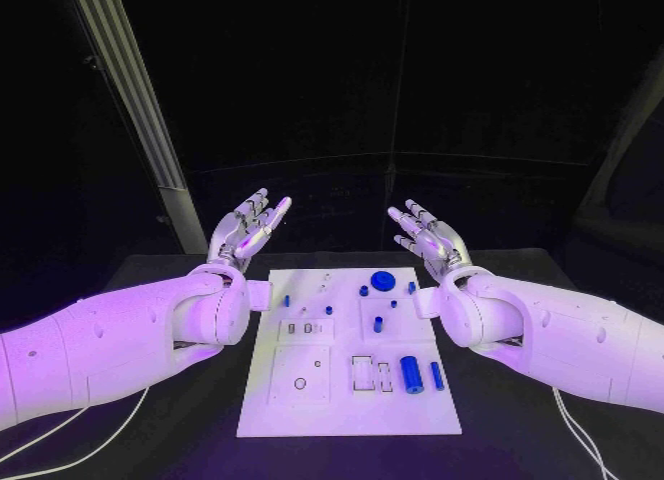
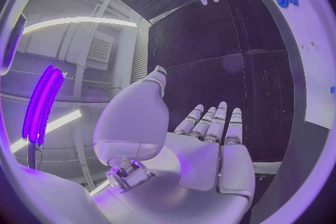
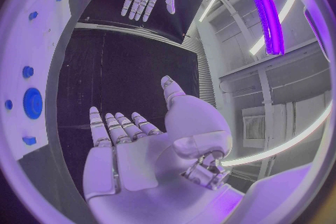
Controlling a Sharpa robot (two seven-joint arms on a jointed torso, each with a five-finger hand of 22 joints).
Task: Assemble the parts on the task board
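A: Entry. Task board point(image 1: 347, 410) lies flat mid-counter, long side running from the near edge toward the far edge. Status of hands?

B: Left hand point(image 1: 250, 228) raised beyond the board's far left corner, fingers spread, holding nothing. Right hand point(image 1: 430, 237) mirrors it past the far right corner, likewise released and empty. Neither touches the board or a part.

A: Parts?

B: Large blue cylinder point(image 1: 412, 374) and a thinner blue rod point(image 1: 436, 375) lie side by side near the board's near right corner. Round blue disc point(image 1: 381, 280) sits by the far edge, with several small blue pieces point(image 1: 364, 291) around it. One small oblong piece point(image 1: 377, 324) lies mid-board.

A: Progress?

B: Judgement: little or none. Several recesses point(image 1: 301, 383) on the board's left half look unfilled. Cannot tell whether the far small pieces are seated or loose. First pick not yet made.
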